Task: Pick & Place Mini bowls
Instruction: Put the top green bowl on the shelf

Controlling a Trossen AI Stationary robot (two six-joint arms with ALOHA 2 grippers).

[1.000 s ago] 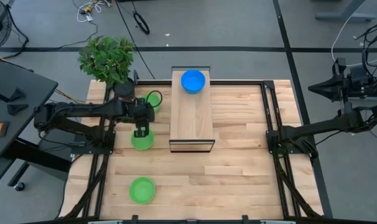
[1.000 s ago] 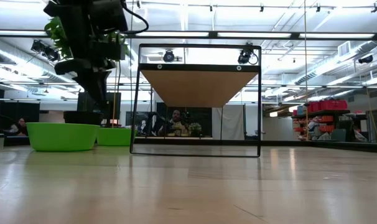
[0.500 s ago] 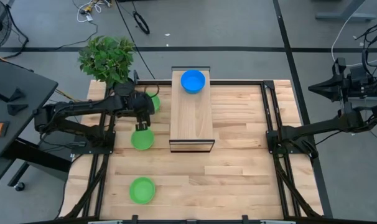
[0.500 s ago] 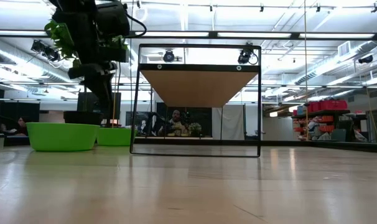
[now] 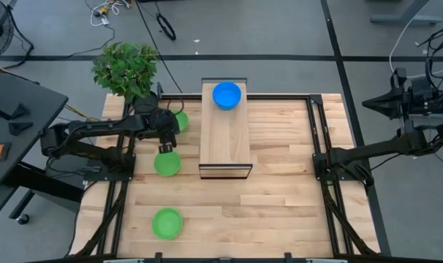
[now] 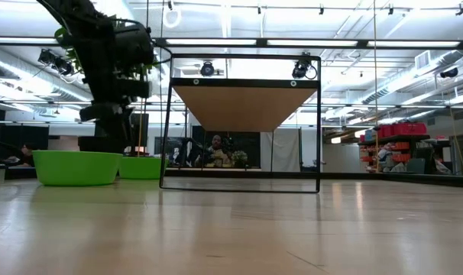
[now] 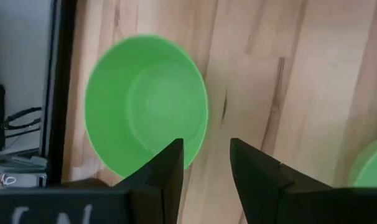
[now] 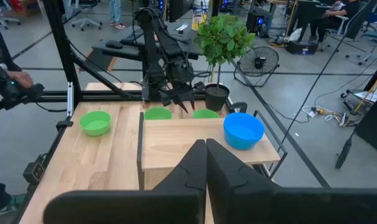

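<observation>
High view: a wooden table [image 5: 280, 212] carries a raised wooden shelf [image 5: 224, 135] on a black frame, set at the table's far centre. A blue mini bowl [image 5: 226, 95] sits on the far end of the shelf top. Three green mini bowls lie on the table to the left of the shelf: the far green bowl [image 5: 179, 120] beside the shelf's far left edge, the middle green bowl [image 5: 167, 164] nearer, and the near green bowl [image 5: 167, 223] well apart towards the table's near left. A potted plant [image 5: 126, 69] stands at the far left corner.

The left gripper [image 5: 165, 149] hangs just above the near rim of the far green bowl, between it and the middle green bowl. Left wrist view: its two dark fingers [image 7: 167, 168] stand apart with bare wood between them, grasping nothing; the far green bowl rests free on the table just beyond the tips.

The right arm waits at the table's right edge; the right gripper [image 8: 206, 149] has its fingers pressed together, empty.

Low view: two green bowls [image 6: 77, 167] rest on the tabletop left of the shelf frame [image 6: 243, 122].
</observation>
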